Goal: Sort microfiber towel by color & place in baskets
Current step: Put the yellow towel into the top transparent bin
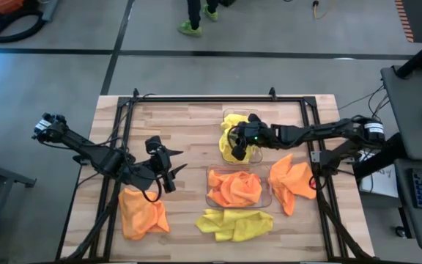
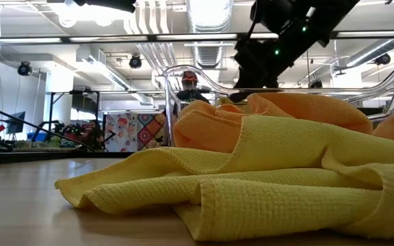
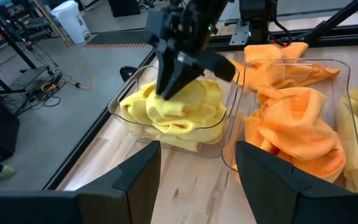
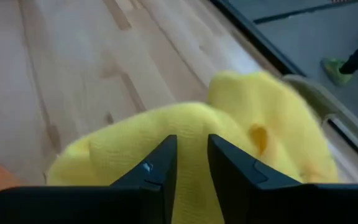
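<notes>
High view: overhead, slanting down on the table (image 1: 196, 117). Low view: tabletop level, close against a yellow towel (image 2: 252, 178). Wrist views share the yellow-filled basket (image 3: 126, 93)

Two dark jointed arms, black cables, green indicator light

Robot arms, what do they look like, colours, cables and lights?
Both arms are black, jointed and slim. The left arm trails black cables, and its gripper has two flat, dark fingers. The right arm shows small green lights near its gripper.
</notes>
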Action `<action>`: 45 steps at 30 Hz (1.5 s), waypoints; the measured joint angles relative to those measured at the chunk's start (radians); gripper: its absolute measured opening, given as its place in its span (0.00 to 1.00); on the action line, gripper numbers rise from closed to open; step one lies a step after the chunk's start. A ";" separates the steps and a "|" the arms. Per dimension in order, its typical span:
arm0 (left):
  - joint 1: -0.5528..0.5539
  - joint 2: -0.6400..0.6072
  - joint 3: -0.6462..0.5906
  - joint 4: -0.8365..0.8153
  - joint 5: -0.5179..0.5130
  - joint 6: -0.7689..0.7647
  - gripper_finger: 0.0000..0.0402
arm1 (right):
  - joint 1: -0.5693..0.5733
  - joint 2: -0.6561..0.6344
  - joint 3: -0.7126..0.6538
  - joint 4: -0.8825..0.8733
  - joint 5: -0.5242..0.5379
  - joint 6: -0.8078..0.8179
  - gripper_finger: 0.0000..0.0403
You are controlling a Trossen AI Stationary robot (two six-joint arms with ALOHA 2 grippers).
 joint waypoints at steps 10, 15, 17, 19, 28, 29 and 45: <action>0.000 0.000 0.000 0.000 0.000 0.004 0.48 | -0.002 0.145 0.002 0.059 -0.050 -0.017 0.12; 0.000 0.000 0.000 -0.001 0.000 -0.003 0.48 | -0.006 0.170 0.004 0.077 -0.061 -0.008 0.11; 0.000 0.000 0.000 -0.001 0.000 -0.006 0.48 | -0.006 0.162 0.004 0.076 -0.056 -0.010 0.11; 0.000 0.000 0.000 -0.001 0.000 -0.010 0.48 | -0.006 0.141 0.001 0.066 -0.049 -0.018 0.11; 0.005 0.026 0.001 0.004 0.000 -0.011 0.48 | -0.006 0.007 -0.002 0.036 -0.046 -0.024 0.18; 0.006 0.033 0.001 0.006 0.000 -0.011 0.48 | -0.006 -0.008 -0.002 0.028 -0.046 -0.024 0.18; 0.221 0.239 0.001 0.184 0.423 0.244 0.48 | -0.006 -0.164 -0.002 -0.050 -0.049 -0.063 0.18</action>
